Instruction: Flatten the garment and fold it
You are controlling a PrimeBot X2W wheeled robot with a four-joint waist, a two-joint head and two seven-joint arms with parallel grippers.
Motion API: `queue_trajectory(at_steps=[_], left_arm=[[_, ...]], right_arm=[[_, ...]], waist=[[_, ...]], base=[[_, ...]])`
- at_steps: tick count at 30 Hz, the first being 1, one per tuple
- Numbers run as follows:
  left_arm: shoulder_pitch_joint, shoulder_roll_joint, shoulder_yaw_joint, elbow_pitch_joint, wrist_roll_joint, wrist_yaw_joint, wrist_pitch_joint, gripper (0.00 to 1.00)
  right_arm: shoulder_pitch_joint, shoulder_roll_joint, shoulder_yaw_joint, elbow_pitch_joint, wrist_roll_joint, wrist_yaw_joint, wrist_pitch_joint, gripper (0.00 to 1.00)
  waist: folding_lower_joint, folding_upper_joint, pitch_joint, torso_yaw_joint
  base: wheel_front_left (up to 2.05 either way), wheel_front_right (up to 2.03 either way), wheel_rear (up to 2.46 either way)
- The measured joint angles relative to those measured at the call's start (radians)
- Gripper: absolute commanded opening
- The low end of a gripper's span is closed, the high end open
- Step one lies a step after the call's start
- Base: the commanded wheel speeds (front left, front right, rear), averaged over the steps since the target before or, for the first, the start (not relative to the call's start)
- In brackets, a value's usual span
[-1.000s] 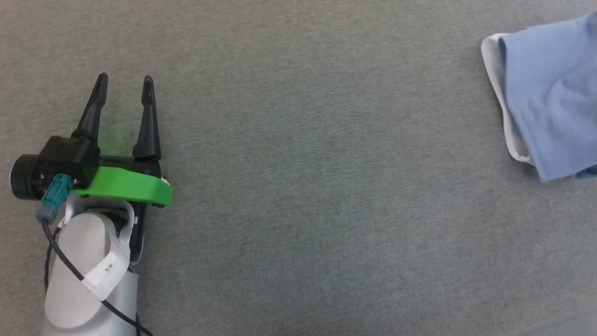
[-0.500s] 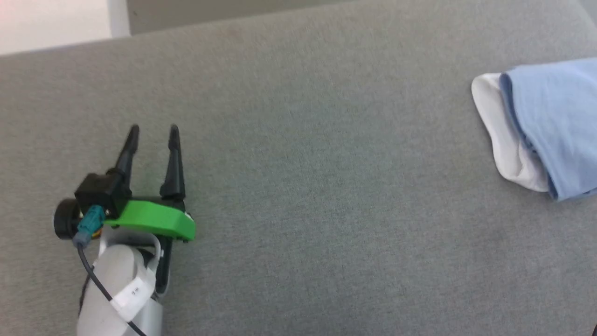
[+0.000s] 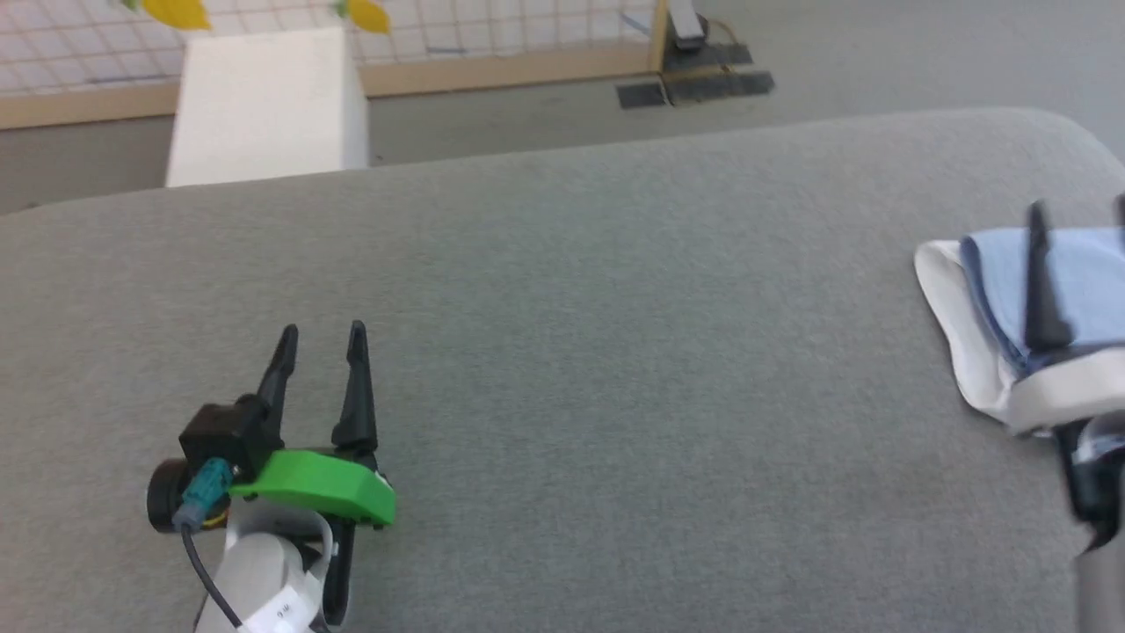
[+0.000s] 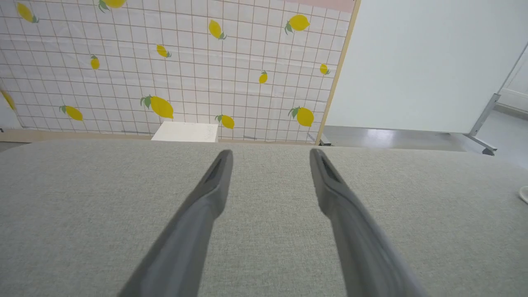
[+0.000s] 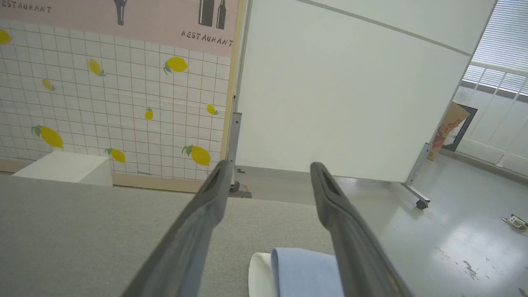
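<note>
Head view: the shirt [image 3: 997, 281] lies neatly folded at the 3 o'clock edge of the grey tabletop [image 3: 615, 352], blue cloth over its white collar [image 3: 945, 308], and the frame edge cuts part of it off.
Right end effector: the right end effector [image 3: 1081, 204] hangs over the shirt with fingers spread wide, holding nothing. In the right wrist view [image 5: 270, 163] the shirt [image 5: 301, 272] sits at 6 o'clock between the fingers. I cannot tell whether anything touches.
Left end effector: the left end effector [image 3: 322, 332] sits at 7 o'clock with fingers wide and empty, over bare tabletop and well apart from the shirt. The left wrist view [image 4: 271, 152] shows grey surface ahead and the lemon-patterned wall beyond.
Step in hand: probably drawing back from the shirt after letting it go, since folding looks done.
Doing it well: lower the fingers onto a single outer layer near the collar or a shoulder seam, not the whole heap. Close firmly, because soft knit slips.
Next need: bring the right arm back clear of the folded shirt and leave the shirt lying.
Risk: the shirt lies near the tabletop's rounded corner, so a careless tug could drag it off.
</note>
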Motion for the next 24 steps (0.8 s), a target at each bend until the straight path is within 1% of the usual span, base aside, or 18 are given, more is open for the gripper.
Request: queue_trajectory(at_steps=[3,6,11,16,24], left_arm=[[0.014,-0.009,-0.013,0.000,-0.002,0.000,0.000,1.00],[0.022,-0.013,-0.027,0.001,-0.003,-0.001,0.000,1.00],[0.033,-0.016,-0.044,0.001,-0.005,-0.001,0.000,1.00],[0.051,-0.019,-0.062,0.012,-0.008,0.000,0.000,1.00],[0.073,-0.021,-0.081,0.018,-0.017,0.006,0.000,1.00]], right_arm=[[0.066,0.053,0.031,-0.050,0.035,0.000,0.008,1.00],[0.112,0.089,0.053,-0.071,0.064,0.000,0.008,1.00],[0.171,0.124,0.076,-0.070,0.101,0.000,0.001,1.00],[0.231,0.144,0.076,-0.065,0.111,0.000,-0.005,1.00],[0.288,0.147,0.097,-0.052,0.117,0.000,-0.006,1.00]], waist=[[0.0000,0.0000,-0.025,0.032],[0.0000,0.0000,-0.043,0.062],[0.0000,0.0000,-0.068,0.105],[0.0000,0.0000,-0.092,0.138],[0.0000,0.0000,-0.118,0.169]], base=[[0.00,0.00,0.00],[0.00,0.00,0.00],[0.00,0.00,0.00],[0.00,0.00,0.00],[0.00,0.00,0.00]])
